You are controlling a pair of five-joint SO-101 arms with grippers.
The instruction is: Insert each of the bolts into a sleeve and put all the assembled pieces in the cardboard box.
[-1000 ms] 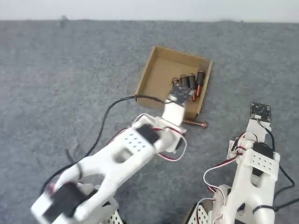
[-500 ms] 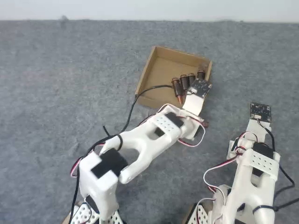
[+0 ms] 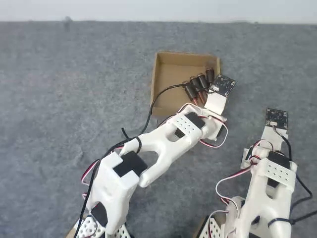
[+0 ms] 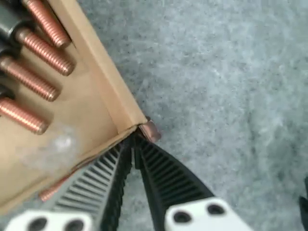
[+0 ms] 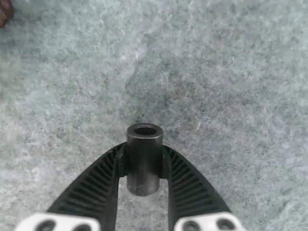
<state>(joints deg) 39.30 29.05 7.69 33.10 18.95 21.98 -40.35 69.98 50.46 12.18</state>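
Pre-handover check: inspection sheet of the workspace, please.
Surface: grey carpet, nothing amiss seen.
Job's things: cardboard box holds four sleeved bolts; a bare bolt lies outside against its wall; a sleeve is in the right claw.
Clutter: nothing seen.
Claws: left claw shut, tips at the bare bolt's head, grip unclear; right claw shut on the sleeve.
Cables: black cable from the left arm arcs over the box.
Surroundings: pale wall beyond the carpet.
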